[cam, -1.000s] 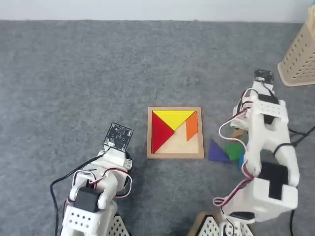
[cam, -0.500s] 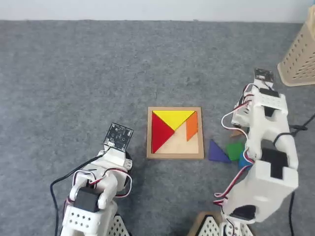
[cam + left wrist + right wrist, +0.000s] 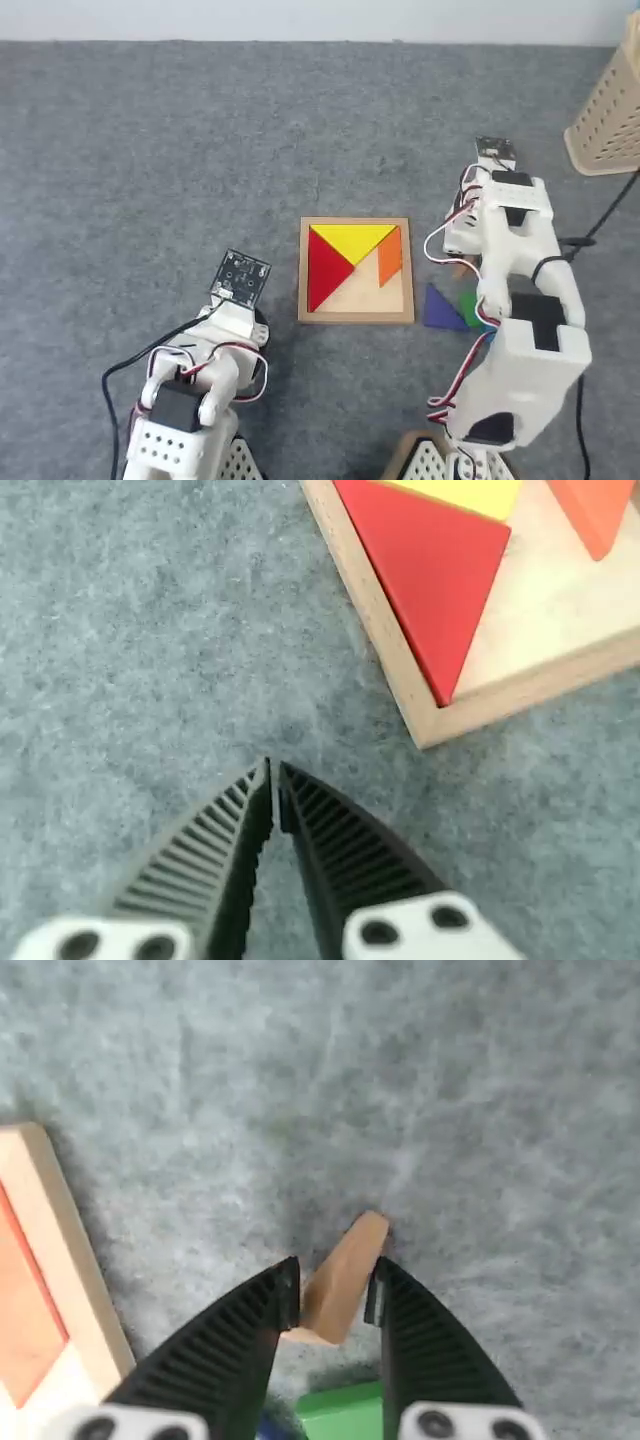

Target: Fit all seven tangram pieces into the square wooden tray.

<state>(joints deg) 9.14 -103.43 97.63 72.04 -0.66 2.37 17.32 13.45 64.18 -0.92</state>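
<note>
The square wooden tray lies mid-table and holds a yellow triangle, a red triangle and an orange piece. Just right of the tray lie a purple triangle and a green piece, the latter partly under the right arm. My right gripper is shut on a tan wooden piece above the carpet, right of the tray and just behind the green piece. My left gripper is shut with nothing in it, near the tray's corner by the red triangle.
A beige perforated basket stands at the far right edge. The left arm sits at the lower left. White perforated bases line the front edge. Grey carpet covers the table.
The right arm has swung left toward the tray with the tan piece between its fingers. The left arm has kept still.
</note>
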